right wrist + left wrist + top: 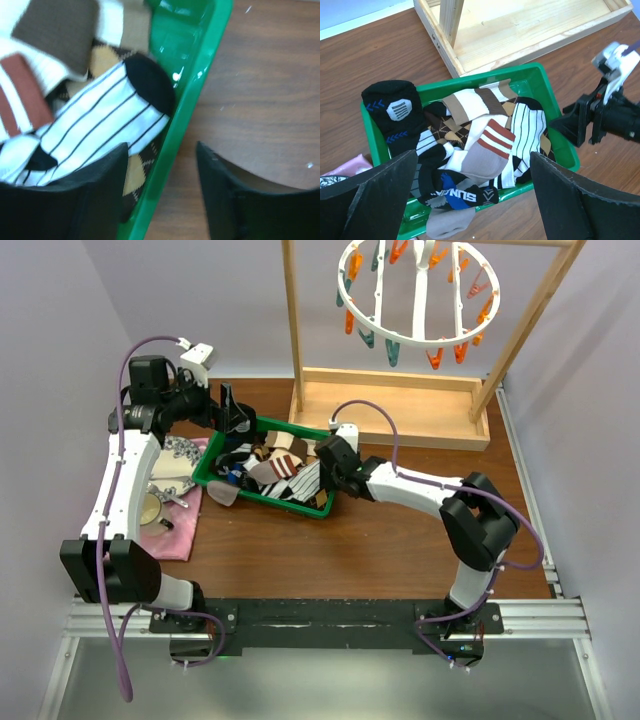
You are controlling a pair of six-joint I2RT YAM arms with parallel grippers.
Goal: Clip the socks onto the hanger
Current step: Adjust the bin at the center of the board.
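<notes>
The socks (280,465) lie heaped in a green tray (280,503). In the left wrist view I make out a black-and-white striped sock (527,135), a brown argyle one (452,131) and a black-white-blue one (455,195) hanging over the near rim. My left gripper (474,165) hovers open above the heap, holding nothing. My right gripper (161,147) is low at the tray's right wall (195,85), its jaws apart and astride the rim. One finger is over the striped sock (100,120), the other over the table. The white hanger (415,340) with orange and teal pegs hangs at the back.
A light wooden frame (390,405) with a boxed base stands behind the tray and carries the hanger. A pink cloth (175,525) with small metal items lies left of the tray, under the left arm. Bare brown table shows in front of the tray and to its right.
</notes>
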